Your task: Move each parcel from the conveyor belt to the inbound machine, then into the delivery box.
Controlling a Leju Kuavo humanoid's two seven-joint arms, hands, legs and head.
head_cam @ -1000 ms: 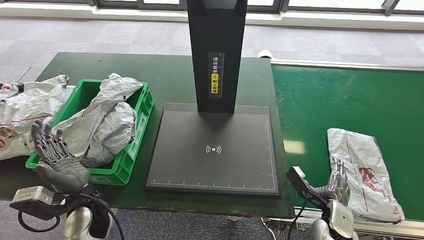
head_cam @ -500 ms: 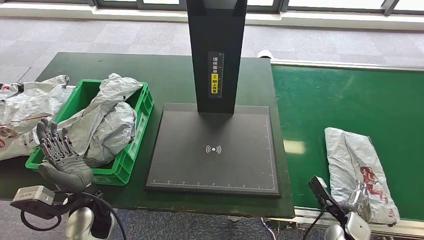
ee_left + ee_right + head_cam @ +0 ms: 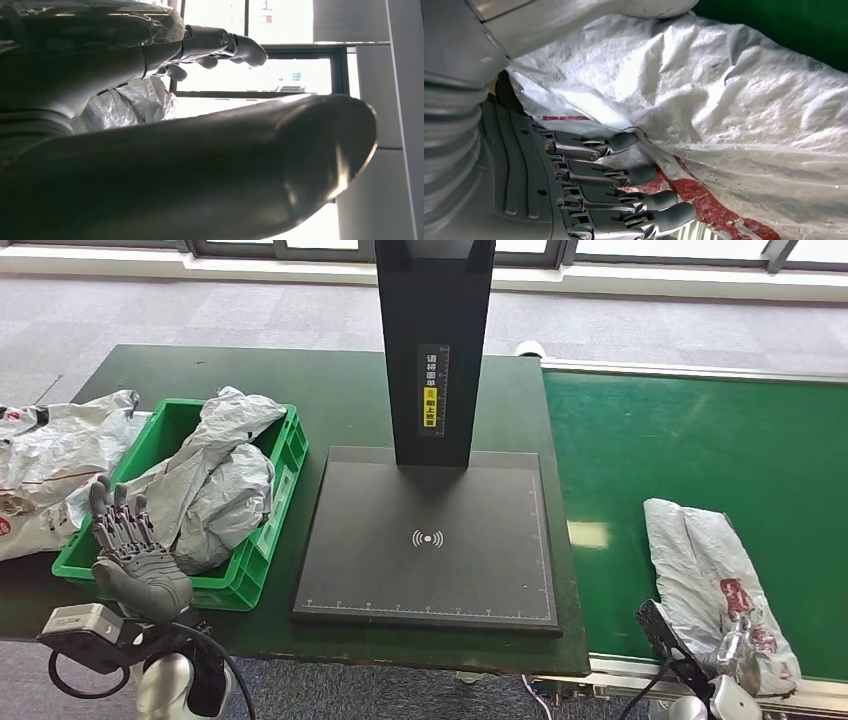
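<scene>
so my right hand (image 3: 738, 652) has its fingers (image 3: 624, 175) laid on the parcel (image 3: 715, 585) at the conveyor belt (image 3: 700, 440) near edge, not clenched yet, left hand (image 3: 135, 560) released, next I need a proper grip to carry it to the inbound machine (image 3: 430, 540).

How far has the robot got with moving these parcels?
Done: grey parcels already lie in the green box. In hand: the right hand is at the near end of the white parcel on the conveyor belt, fingers against it. Left: the scanning plate is bare, so scanning and boxing remain. The left hand is open.
</scene>
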